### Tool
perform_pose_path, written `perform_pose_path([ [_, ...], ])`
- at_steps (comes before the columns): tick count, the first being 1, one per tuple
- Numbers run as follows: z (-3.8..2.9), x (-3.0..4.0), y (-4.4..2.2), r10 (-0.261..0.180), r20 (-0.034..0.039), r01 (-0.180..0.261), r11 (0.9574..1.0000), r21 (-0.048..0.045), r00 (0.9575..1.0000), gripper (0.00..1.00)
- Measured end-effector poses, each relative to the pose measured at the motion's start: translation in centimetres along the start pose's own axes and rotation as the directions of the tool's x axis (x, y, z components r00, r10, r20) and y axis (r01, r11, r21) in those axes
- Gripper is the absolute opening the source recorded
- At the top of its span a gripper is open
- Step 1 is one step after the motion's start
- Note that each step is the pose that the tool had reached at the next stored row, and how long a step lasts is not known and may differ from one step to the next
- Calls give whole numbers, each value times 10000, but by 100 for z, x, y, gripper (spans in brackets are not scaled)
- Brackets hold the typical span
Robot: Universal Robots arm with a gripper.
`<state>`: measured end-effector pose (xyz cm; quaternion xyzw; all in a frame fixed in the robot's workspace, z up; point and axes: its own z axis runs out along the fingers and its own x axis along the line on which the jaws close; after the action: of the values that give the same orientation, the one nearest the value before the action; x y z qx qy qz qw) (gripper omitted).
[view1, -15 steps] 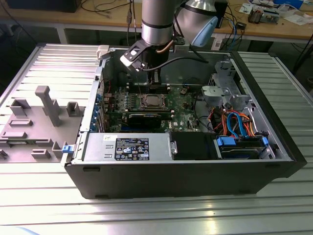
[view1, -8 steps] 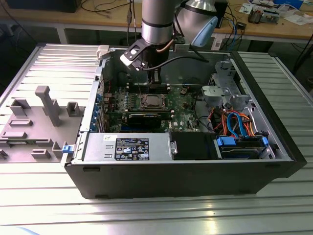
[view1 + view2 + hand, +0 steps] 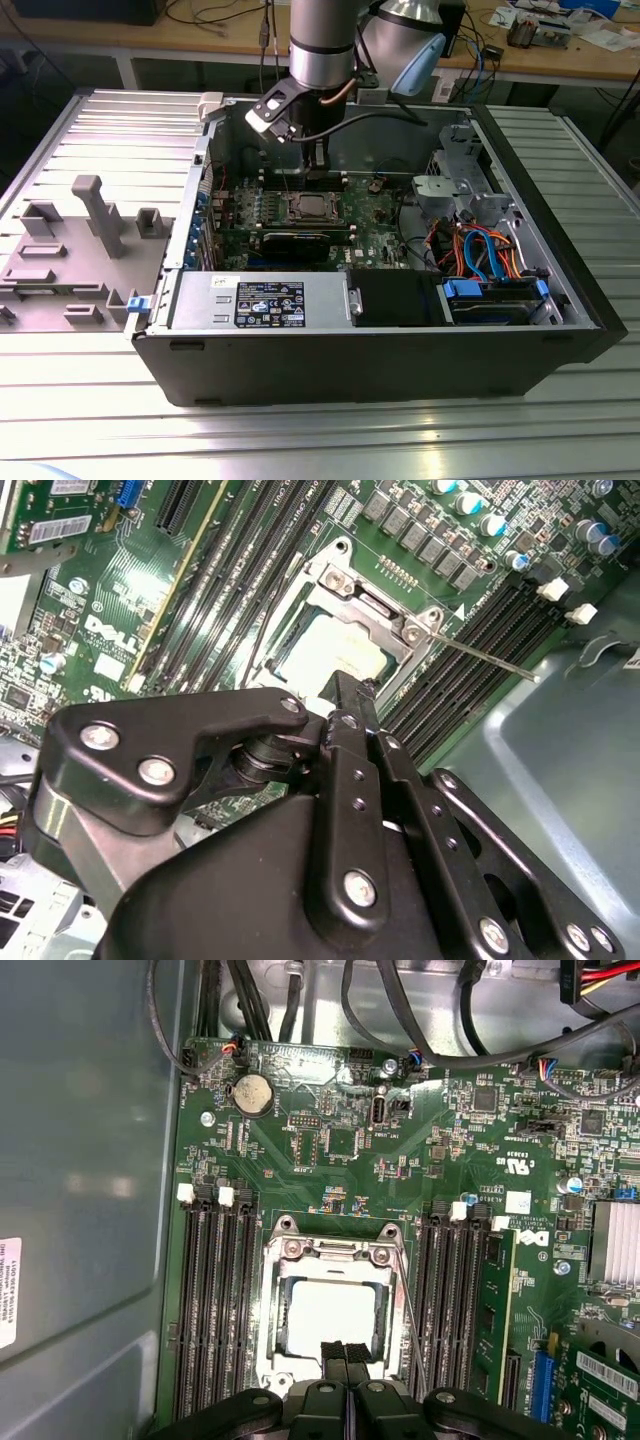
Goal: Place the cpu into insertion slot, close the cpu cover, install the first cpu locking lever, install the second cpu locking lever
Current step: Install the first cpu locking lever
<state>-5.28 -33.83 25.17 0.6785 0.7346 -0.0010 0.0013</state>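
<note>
The cpu (image 3: 328,1318) lies flat in the insertion slot (image 3: 268,1360), its pale silver top showing through the window of the cpu cover (image 3: 330,1251), which is folded down over it. My gripper (image 3: 345,1352) is shut, fingertips together with nothing between them, just above the cover's edge farthest from the hinge. The second wrist view has the cpu (image 3: 335,652) beyond my gripper (image 3: 342,688). A thin locking lever (image 3: 488,656) sticks out sideways from the socket, unlatched; the wire (image 3: 412,1325) beside the cover is a second lever. In the exterior view my gripper (image 3: 318,172) hangs over the slot (image 3: 310,207).
Long black memory slots (image 3: 213,1300) flank the socket on both sides, and one holds a green memory stick (image 3: 493,1310). Cable bundles (image 3: 400,1020) cross the case wall beyond the board. A drive cage (image 3: 455,180) and power supply (image 3: 260,300) crowd the case. A grey fixture tray (image 3: 70,250) lies outside.
</note>
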Motion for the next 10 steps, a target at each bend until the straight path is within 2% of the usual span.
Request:
perform_pose_path([
  [6, -8, 0, 0, 0, -1, 0, 10000, 0, 10000, 11],
  [10, -37, 0, 0, 0, 1, 0, 10000, 1, 10000, 11],
])
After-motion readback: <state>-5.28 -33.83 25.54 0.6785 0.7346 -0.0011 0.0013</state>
